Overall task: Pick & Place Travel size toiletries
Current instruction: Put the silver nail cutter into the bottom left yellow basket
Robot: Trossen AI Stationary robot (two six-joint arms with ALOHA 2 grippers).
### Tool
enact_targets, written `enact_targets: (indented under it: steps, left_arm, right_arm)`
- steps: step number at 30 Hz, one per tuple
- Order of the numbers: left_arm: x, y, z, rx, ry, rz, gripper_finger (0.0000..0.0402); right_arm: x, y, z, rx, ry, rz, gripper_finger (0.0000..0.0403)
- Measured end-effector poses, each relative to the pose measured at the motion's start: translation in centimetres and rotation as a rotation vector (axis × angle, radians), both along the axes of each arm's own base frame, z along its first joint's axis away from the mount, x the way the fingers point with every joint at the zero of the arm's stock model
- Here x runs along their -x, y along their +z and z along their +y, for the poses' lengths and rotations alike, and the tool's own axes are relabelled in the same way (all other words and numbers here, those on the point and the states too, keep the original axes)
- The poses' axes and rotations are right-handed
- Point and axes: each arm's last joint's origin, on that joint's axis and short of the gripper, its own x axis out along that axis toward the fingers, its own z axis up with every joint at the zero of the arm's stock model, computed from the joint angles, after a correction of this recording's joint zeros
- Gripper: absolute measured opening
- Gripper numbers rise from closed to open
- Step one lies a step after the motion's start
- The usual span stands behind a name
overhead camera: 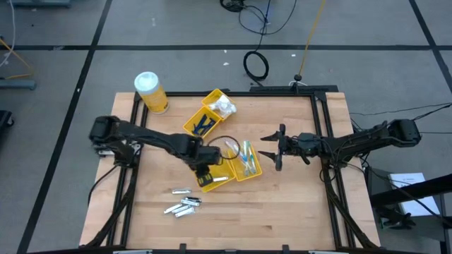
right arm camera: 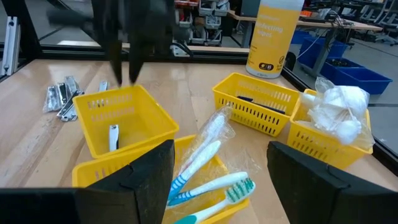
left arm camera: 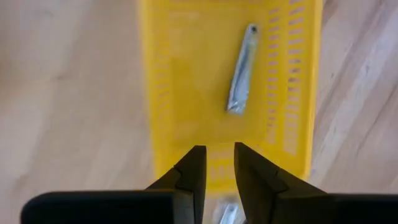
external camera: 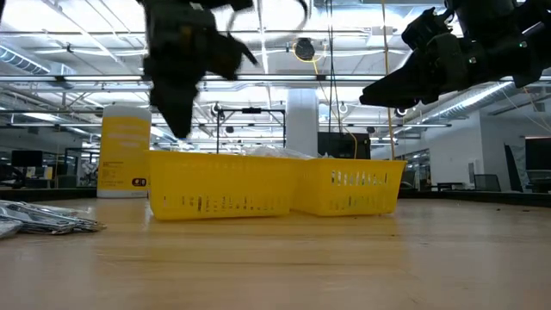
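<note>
A placing step looks just finished: one silver-grey nail clipper lies loose on the floor of the yellow tray (left arm camera: 161, 93) directly below and ahead of the left gripper (left arm camera: 219, 165), whose fingers stand a narrow gap apart with nothing between them. A second silvery piece (left arm camera: 228, 213) shows just under the fingertips, though whether it is inside the tray is hard to tell. The next move probably calls for swinging away to the loose nail clippers on the table (overhead camera: 185, 204), which lie beside the tray on the side toward the table's front edge, and spreading wider to take one. The left arm reaches in over the tray, its wrist pointing steeply downward. The right gripper (overhead camera: 272, 148) waits clear of the trays, jaws wide apart and empty, facing the wrapped toothbrushes (right arm camera: 208, 168) in the tray just in front of it.
</note>
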Motion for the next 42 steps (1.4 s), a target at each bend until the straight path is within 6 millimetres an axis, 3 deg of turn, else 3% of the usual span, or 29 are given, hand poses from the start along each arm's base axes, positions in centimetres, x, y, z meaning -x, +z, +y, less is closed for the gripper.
enact_targets:
  steps: [5,8,14,18,25,32,36,42]
  left_arm:
    - [2.7,4.0,-2.3,-0.121,0.045,-0.115,0.0072]
    - [4.0,4.5,-4.5,-0.129,0.024,-0.145,0.0072]
    - [7.0,1.2,-8.6,-0.156,-0.076,-0.011,0.0072]
    - [8.8,-1.3,-10.0,-0.161,-0.004,0.068,0.0072]
    - [10.5,-3.3,-10.3,-0.173,0.113,0.13,0.0072]
    - [10.5,-4.7,-10.2,-0.17,-0.032,0.075,0.0072]
    - [10.4,-5.8,-9.8,-0.119,0.001,0.065,0.0074]
    - [10.8,-6.7,-9.0,-0.112,0.062,0.107,0.0117]
  right_arm:
    - [0.0,0.0,0.0,0.001,0.0,0.001,0.0242]
    - [0.0,0.0,0.0,0.001,0.0,0.002,0.0242]
    - [0.0,0.0,0.0,0.001,0.0,0.003,0.0242]
    - [0.0,0.0,0.0,0.001,0.0,0.001,0.0242]
    - [0.0,0.0,0.0,-0.002,0.0,0.0,0.0242]
    - [0.0,0.0,0.0,-0.002,0.0,0.0,0.0242]
    - [0.0,0.0,0.0,-0.002,0.0,0.0,0.0242]
    - [0.0,0.0,0.0,-0.002,0.0,0.001,0.0242]
